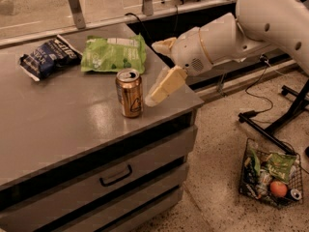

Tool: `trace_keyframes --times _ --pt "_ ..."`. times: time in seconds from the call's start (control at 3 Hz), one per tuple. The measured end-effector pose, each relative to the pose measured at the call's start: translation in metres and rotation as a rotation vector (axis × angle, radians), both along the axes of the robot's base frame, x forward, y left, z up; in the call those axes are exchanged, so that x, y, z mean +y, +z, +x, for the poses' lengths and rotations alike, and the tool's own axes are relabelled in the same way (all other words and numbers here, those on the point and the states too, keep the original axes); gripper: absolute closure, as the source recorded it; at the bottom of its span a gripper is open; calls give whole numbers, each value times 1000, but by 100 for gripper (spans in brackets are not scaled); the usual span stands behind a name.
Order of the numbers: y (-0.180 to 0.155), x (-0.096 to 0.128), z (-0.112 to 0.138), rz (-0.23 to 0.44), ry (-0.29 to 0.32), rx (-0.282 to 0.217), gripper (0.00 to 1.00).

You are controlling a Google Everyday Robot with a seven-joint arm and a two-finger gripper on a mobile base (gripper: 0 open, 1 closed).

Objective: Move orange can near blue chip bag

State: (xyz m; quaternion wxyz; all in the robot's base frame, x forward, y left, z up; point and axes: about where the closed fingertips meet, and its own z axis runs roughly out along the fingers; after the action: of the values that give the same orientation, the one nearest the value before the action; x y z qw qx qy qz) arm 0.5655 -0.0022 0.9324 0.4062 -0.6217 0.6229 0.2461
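Orange can [130, 93] upright, gripper [155, 74] beside

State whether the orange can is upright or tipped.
Upright: the orange-gold metal can stands on its base, silver top up; gripper beside it.

The orange can [129, 93] is seen upright on the surface [63, 129], the pincer [153, 74] is held spread just beside it, and the blue chip bag [48, 58] is laid well apart.
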Motion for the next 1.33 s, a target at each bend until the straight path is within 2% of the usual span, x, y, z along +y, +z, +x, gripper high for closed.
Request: trace_keyframes --times 0.33,0.67,1.33 --pt "-11 20 2 14 64 9 0" --pt "-21 32 4 35 108 30 17" --pt "-27 44 1 98 150 74 64"
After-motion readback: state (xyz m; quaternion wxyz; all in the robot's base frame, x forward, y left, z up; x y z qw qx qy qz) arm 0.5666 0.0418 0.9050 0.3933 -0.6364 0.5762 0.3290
